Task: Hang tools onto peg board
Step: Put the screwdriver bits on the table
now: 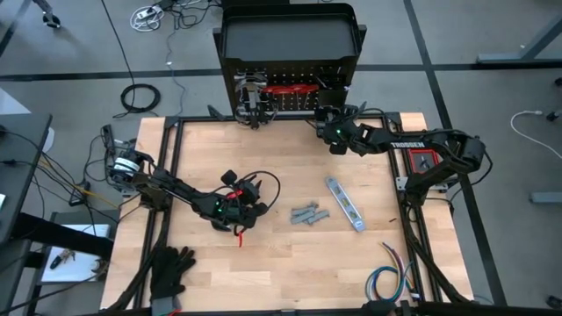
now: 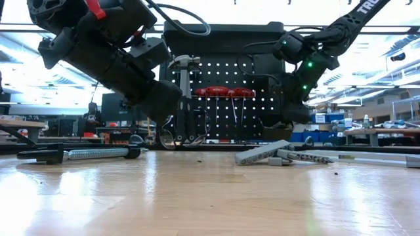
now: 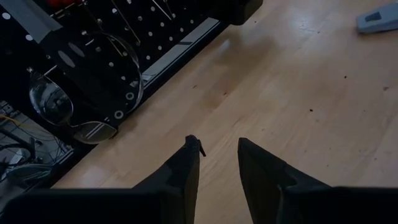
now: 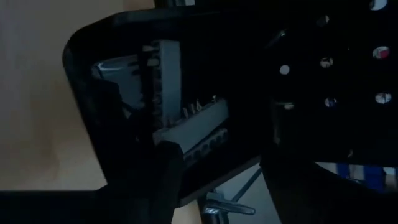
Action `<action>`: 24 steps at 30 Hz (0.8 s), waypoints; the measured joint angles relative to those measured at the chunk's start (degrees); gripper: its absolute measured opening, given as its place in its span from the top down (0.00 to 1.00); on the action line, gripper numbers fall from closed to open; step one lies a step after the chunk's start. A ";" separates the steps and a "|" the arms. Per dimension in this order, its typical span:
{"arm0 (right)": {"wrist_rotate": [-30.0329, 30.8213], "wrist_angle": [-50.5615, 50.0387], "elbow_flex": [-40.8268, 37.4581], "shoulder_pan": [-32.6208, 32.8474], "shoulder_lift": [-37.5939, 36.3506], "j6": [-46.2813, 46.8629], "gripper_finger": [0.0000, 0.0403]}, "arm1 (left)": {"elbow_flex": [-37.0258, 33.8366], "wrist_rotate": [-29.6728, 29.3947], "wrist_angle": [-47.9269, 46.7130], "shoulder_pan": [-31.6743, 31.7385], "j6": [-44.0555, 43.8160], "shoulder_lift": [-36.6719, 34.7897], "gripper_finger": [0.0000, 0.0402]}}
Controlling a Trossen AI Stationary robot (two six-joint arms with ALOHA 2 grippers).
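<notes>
Right pincer (image 1: 332, 132), upper centre of the overhead frame, sits at the foot of the peg board (image 1: 290, 88). Its wrist cam looks into a small black bin (image 4: 124, 81) w/ grey metal pieces (image 4: 186, 124) inside; whether it's grasping or has let go, can't tell.

Left pincer (image 1: 239, 211), lower left of centre, hovers over the counter (image 1: 290, 263), fingers (image 3: 186, 168) parted, nothing between them.

Progress, by the look of it: partway. Hung so far: a hammer (image 2: 186, 65) and red-handled tools (image 2: 223, 92), centre of the low frame. Left to do: silver flat bar (image 1: 345, 204) and grey pieces (image 1: 307, 214), right of centre on the counter, plus a clamp (image 2: 79, 154) lying at left of the low frame.

Black gloves (image 1: 171, 268) at lower left, a wire bundle (image 1: 391, 272) at lower right.

Legible writing: "TROSSEN" on the right arm (image 1: 406, 140); nothing else readable.
</notes>
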 joint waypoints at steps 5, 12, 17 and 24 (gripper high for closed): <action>1.25 -0.08 0.00 0.89 0.00 -0.11 0.46 | 0.00 0.00 -0.02 0.00 0.00 0.00 0.73; 10.43 -0.29 0.00 1.88 -0.07 -1.53 0.47 | 0.00 0.00 -0.02 0.00 0.07 0.00 0.73; 16.04 -2.56 0.02 2.60 -0.92 0.13 0.48 | 0.00 0.00 -0.04 0.00 0.07 0.00 0.73; 12.50 -14.69 0.04 3.74 -5.83 9.58 0.52 | 0.00 0.00 -0.05 0.00 0.11 0.00 0.73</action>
